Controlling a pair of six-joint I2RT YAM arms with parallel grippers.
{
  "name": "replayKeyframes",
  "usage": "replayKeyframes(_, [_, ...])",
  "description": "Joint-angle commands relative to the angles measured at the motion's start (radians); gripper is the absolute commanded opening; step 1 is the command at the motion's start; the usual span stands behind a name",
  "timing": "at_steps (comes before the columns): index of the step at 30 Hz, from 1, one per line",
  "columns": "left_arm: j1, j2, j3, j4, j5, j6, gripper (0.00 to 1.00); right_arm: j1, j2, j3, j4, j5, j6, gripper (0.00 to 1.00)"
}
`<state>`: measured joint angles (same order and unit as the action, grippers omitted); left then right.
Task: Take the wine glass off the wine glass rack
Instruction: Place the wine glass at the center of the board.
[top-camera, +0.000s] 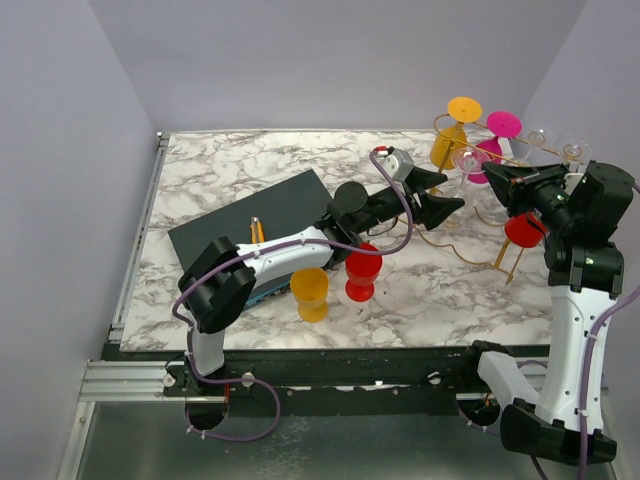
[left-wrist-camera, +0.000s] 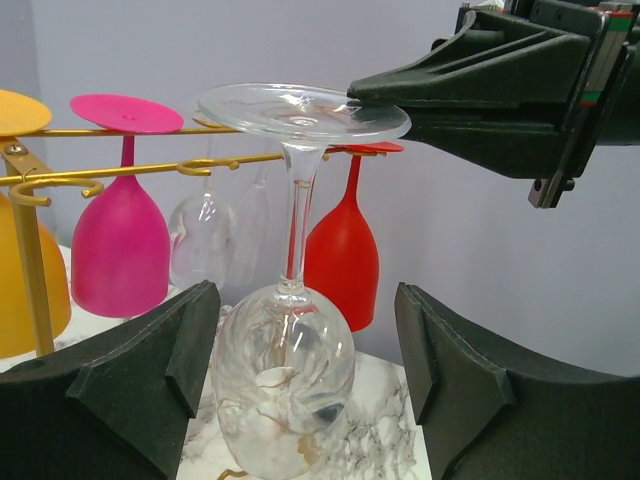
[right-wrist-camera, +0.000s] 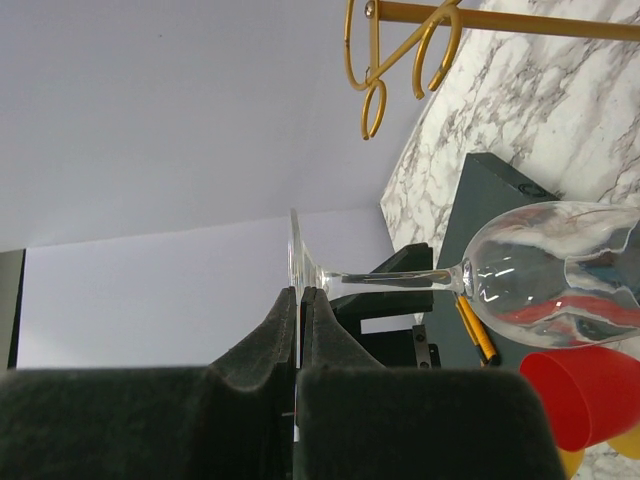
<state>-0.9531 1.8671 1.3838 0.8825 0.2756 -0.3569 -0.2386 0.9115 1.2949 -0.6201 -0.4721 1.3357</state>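
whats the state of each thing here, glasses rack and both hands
clear wine glass: inverted, foot held by right hand
right hand: shut on its foot
left hand: open, either side of its bowl
pink glass: hanging inverted on the wine glass rack
hanging red glass: inverted on rack
table red glass: standing, off rack

Lighting is bright, even and diffuse in all three views. Shadows on the marble table (top-camera: 440, 290) are faint and soft-edged. The clear wine glass (left-wrist-camera: 297, 240) between the left gripper's fingers (left-wrist-camera: 130, 390) is sharp, with white highlights on its foot and bowl; the fingers themselves render slightly soft. The right gripper's pads (right-wrist-camera: 250, 400) read near-black, with surface detail lost. Glare streaks cross the glass bowl to the side of those jaws.
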Motion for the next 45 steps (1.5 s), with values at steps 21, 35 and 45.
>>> replayKeyframes(21, [-0.006,-0.048,-0.059,0.081,-0.129,0.049,0.62,0.280,0.064,0.047,0.101,0.107,0.010,0.01])
replayKeyframes(35, [0.001,-0.130,-0.122,0.099,-0.163,0.073,0.41,0.402,0.105,0.061,0.134,0.173,0.013,0.01])
replayKeyframes(45, [0.001,-0.225,-0.194,0.098,-0.247,0.076,0.04,0.450,0.115,0.062,0.147,0.219,-0.002,0.01])
